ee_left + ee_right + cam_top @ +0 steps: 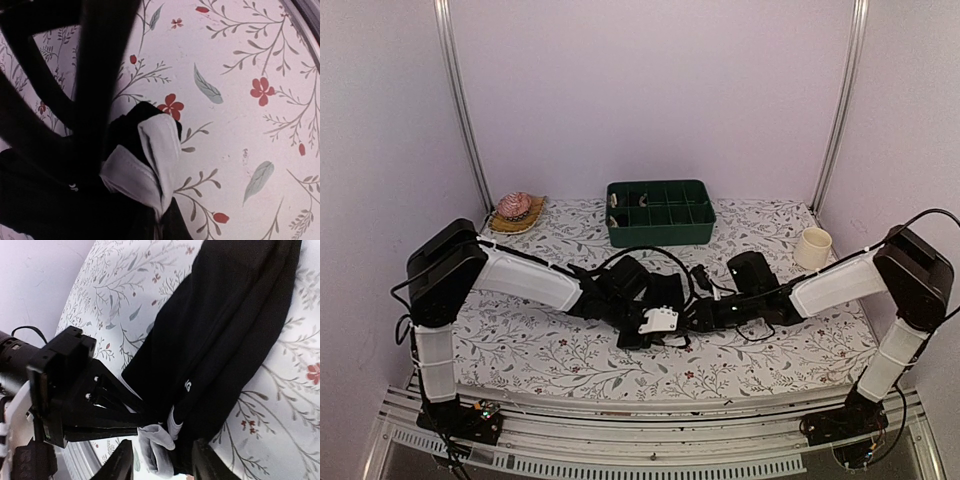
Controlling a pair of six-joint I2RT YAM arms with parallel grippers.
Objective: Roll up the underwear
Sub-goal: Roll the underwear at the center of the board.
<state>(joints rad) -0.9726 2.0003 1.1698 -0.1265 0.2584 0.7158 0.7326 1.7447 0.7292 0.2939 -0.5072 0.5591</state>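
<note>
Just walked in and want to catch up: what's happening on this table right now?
Two robot arms are working on black fabric underwear with white lettering, bunched mid-way across the floral-print table. The left claw is pinched shut on its edge beside a white patch. The right claw is open, straddling that same end. The garment looks partly folded, not a finished roll.

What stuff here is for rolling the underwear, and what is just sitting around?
For the job:
black fabric underwear
left gripper
right gripper

Just lying about:
dark green plastic compartment tray
cream round cup
pink rounded object on a woven straw mat
</note>
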